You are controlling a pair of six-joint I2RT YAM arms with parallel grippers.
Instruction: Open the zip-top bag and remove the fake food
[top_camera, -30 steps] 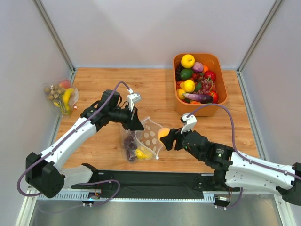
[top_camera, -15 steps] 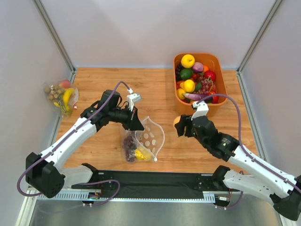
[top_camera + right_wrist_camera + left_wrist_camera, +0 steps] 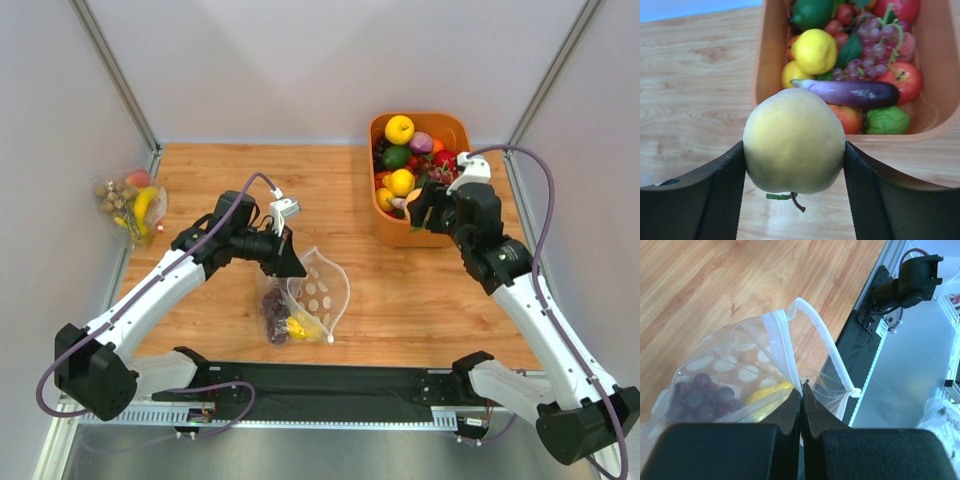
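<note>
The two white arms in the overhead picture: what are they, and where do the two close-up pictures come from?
They are two robot arms bolted to the near edge of a wooden table. The overhead picture comes from a fixed camera above them; each close-up comes from a small camera on one arm's wrist, looking past its own gripper. The left gripper is shut, pinching the zip edge of a clear spotted zip-top bag, with purple grapes and a small yellow fruit inside. The right gripper holds a round yellow fruit by an orange bin full of other toy fruit and vegetables. A second bag of food lies at the table's far left.
</note>
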